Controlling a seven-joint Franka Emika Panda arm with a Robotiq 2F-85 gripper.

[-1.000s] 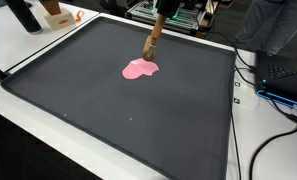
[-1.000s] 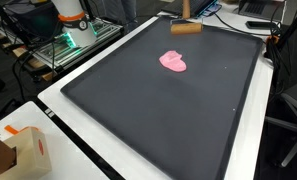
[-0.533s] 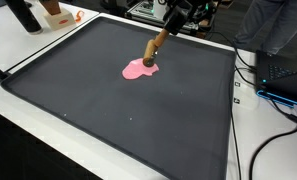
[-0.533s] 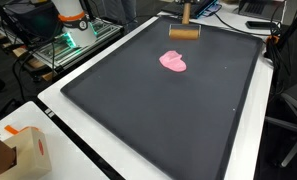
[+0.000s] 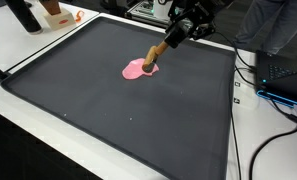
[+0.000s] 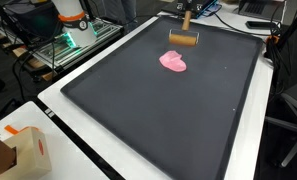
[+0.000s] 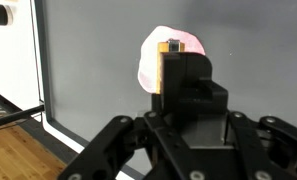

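Note:
A pink piece of dough [image 5: 140,69] lies flat on the large black mat [image 5: 118,110], toward its far side. My gripper [image 5: 180,32] is shut on the handle of a wooden T-shaped tool [image 5: 158,52]. The tool slants down so that its head hovers above the dough. From the opposite side, the tool's head [image 6: 182,39] appears just behind the pink dough [image 6: 174,61], with the gripper [image 6: 186,11] above it. In the wrist view the gripper [image 7: 184,100] fills the bottom; the tool's tip [image 7: 173,47] shows in front of the dough [image 7: 153,62].
The mat sits on a white table [image 5: 28,50]. An orange and white object [image 5: 58,14] stands at one back corner. Cables and a laptop [image 5: 283,80] lie beside the mat. A cardboard box [image 6: 13,150] sits at a table corner.
The gripper has come lower and further over the mat. The tool has tilted from near upright to slanted, and its head has moved closer to the pink dough.

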